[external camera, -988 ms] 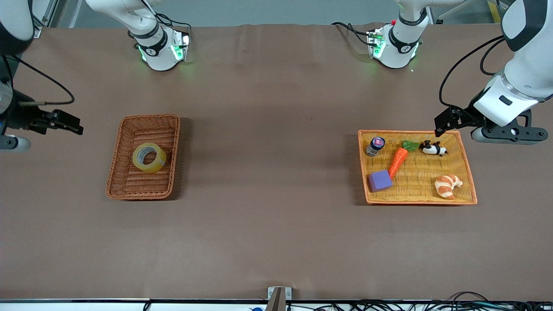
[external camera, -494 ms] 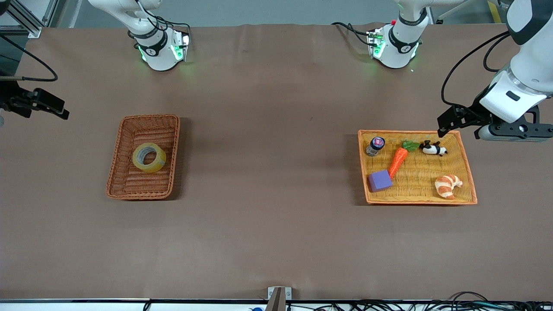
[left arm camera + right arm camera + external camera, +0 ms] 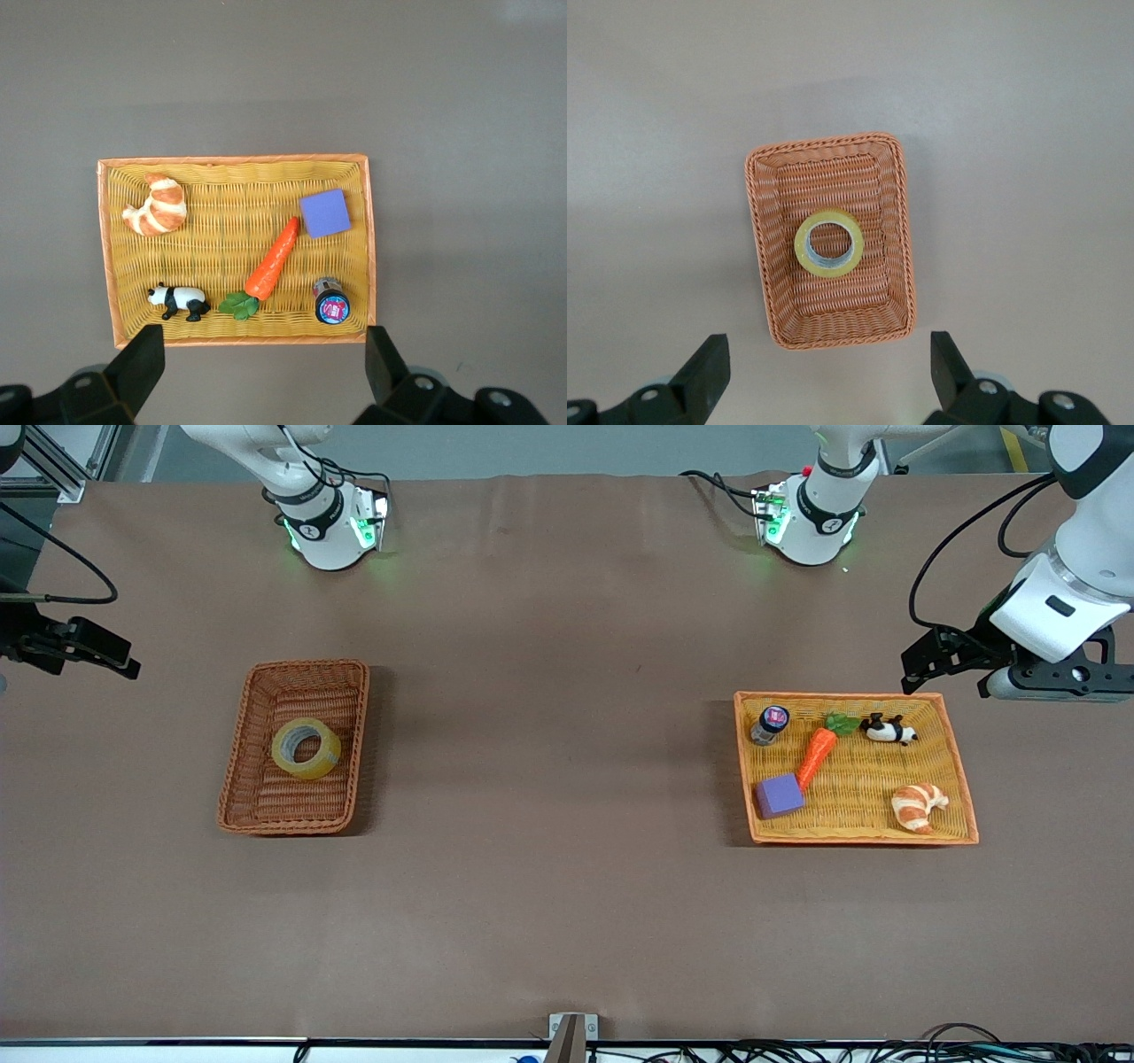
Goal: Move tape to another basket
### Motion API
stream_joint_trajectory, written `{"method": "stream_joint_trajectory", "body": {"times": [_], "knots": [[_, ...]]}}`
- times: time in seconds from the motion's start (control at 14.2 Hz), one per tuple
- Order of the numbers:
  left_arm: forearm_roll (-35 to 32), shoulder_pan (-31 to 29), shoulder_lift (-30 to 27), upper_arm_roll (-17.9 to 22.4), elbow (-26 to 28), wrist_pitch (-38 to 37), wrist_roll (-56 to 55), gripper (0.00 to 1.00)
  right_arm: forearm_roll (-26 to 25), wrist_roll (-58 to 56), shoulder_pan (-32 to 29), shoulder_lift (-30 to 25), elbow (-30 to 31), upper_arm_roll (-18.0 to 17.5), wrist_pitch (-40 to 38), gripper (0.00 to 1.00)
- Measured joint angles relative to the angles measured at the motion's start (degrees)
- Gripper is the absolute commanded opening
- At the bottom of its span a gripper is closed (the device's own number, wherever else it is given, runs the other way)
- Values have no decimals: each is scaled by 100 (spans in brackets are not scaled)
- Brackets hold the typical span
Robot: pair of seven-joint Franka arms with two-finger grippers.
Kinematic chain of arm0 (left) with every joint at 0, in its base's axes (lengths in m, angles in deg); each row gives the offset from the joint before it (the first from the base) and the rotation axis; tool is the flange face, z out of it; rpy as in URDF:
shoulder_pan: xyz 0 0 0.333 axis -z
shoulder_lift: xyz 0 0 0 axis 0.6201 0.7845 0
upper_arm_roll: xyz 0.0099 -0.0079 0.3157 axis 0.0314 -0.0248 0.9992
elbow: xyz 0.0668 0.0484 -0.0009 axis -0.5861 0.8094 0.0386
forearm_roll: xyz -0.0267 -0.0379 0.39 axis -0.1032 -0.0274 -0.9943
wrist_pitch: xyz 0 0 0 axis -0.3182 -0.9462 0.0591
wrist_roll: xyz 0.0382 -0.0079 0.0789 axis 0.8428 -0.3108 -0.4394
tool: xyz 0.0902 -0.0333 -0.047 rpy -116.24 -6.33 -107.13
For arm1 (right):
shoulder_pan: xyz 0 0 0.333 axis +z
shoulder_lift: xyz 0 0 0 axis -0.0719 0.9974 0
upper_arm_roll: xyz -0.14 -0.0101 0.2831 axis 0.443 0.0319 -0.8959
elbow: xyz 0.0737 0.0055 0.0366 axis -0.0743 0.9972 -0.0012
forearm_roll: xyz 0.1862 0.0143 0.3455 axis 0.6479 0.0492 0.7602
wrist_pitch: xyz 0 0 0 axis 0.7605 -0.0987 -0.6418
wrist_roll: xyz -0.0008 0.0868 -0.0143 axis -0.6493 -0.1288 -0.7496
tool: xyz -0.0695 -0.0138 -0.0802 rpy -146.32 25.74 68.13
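The tape (image 3: 306, 747), a yellowish ring with a grey core, lies flat in the reddish-brown wicker basket (image 3: 252, 815) toward the right arm's end of the table. It also shows in the right wrist view (image 3: 828, 243), inside that basket (image 3: 895, 230). My right gripper (image 3: 124, 661) is open and empty, high over the table's edge at the right arm's end, well apart from the basket; its own view shows it too (image 3: 828, 376). My left gripper (image 3: 917, 673) is open and empty, up over the table beside the orange-yellow tray (image 3: 961, 779); its own view shows it too (image 3: 261, 372).
The orange-yellow tray (image 3: 368, 239) holds a croissant (image 3: 918, 805), a carrot (image 3: 817, 753), a purple block (image 3: 780, 795), a toy panda (image 3: 889, 730) and a small jar (image 3: 770, 724). The two arm bases (image 3: 332, 527) stand along the table's edge farthest from the front camera.
My right gripper has drawn away from the brown basket toward the table's edge at the right arm's end. My left gripper has risen and shifted slightly away from the tray. The tape has not moved.
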Motion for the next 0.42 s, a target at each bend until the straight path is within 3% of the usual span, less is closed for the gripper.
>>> {"method": "stream_joint_trajectory", "body": {"times": [0.42], "knots": [[0,2,2,7,10,-6,0,100,1,-4,92,-66,-34,3,-145,100]]}}
